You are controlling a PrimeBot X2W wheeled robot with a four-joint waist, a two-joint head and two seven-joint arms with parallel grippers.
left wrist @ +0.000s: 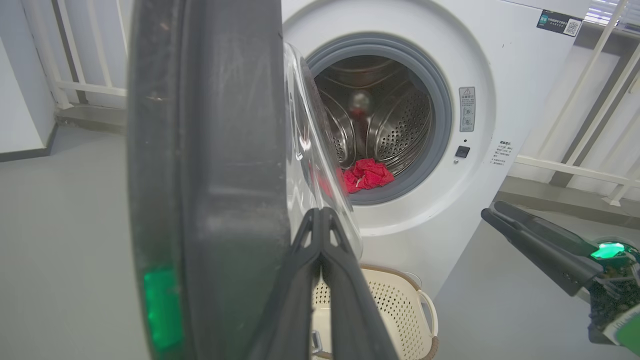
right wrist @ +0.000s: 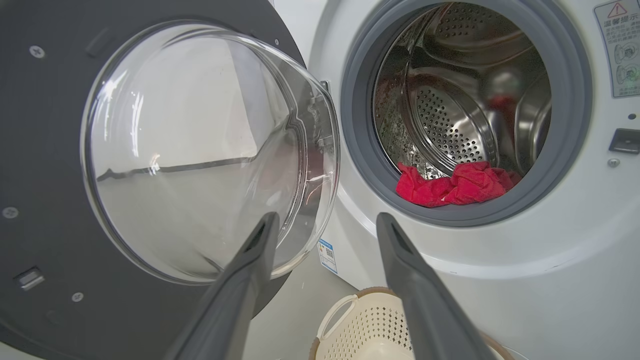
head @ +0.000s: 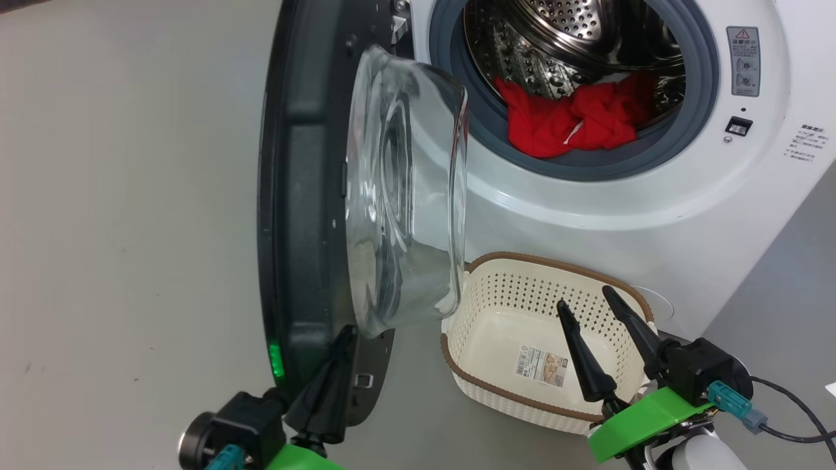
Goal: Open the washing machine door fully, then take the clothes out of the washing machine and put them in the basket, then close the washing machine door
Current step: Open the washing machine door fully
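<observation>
- For the clothes (head: 568, 121): soft, light and limp by the look, nothing fragile; likely to sag and to drag on the grey rubber ring (head: 614, 166) when lifted.
- Best to pinch at the raised bunch in the middle of the heap, deep enough to catch more than one fold, not at a thin edge.
- Lying at the front bottom of the drum (head: 575, 26) of the washing machine (head: 588, 209), partly over the ring; heap stretched sideways along the lower lip, with no clear front or back.
- For the washing machine door (head: 307, 196): judged stiff and rather heavy, glossy, with a glass bowl (head: 405, 189) better not knocked; to be pushed on the dark frame near the free edge, far from the hinge (head: 400, 23).
- Standing upright, about square to the machine front, bowl bulging toward the opening; round, so no long axis; judged not yet fully open.
- Left gripper (head: 346, 333): fingers pressed together, holding nothing, tip at the lower inner face of the door; contact impossible to tell.
- Right gripper (head: 584, 297): spread wide, empty, hovering over the basket (head: 542, 261).
- Basket on the floor (head: 130, 261) just before the machine, mouth up, long side roughly along the machine front.
</observation>
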